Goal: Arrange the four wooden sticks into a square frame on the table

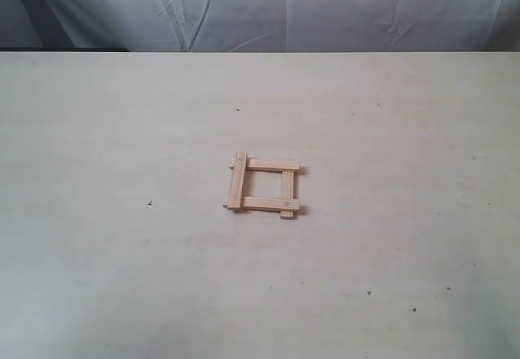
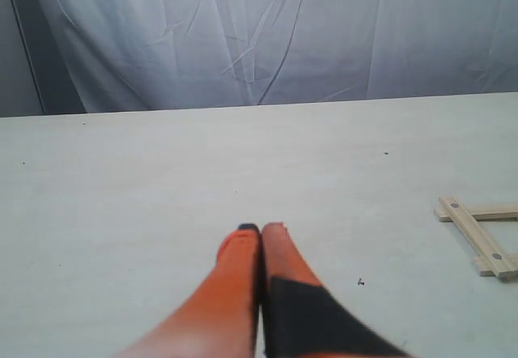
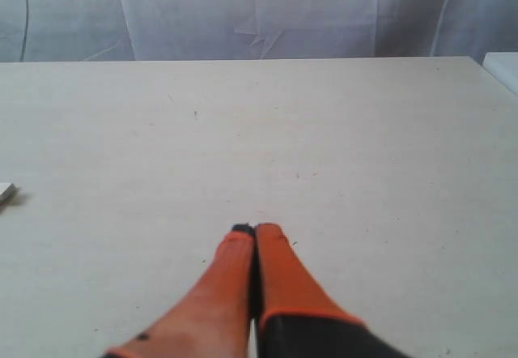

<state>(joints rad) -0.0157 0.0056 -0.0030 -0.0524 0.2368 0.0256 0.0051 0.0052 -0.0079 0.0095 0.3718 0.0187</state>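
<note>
Four light-tan wooden sticks lie as a small square frame [image 1: 263,186] at the middle of the cream table [image 1: 114,237], overlapping at the corners. The left wrist view catches one side of that frame [image 2: 479,236], with dark dots near the slat ends, well off to the side of my left gripper [image 2: 261,230]. This gripper's orange fingers are pressed together with nothing between them. My right gripper [image 3: 255,231] is likewise shut and empty above bare tabletop. A pale stick end [image 3: 5,193] peeks in at the edge of the right wrist view. Neither gripper appears in the exterior view.
A wrinkled white curtain [image 1: 268,6] hangs behind the table's far edge. Tiny dark specks [image 1: 149,204] dot the tabletop. A white object's corner [image 3: 503,66] shows at the far side of the right wrist view.
</note>
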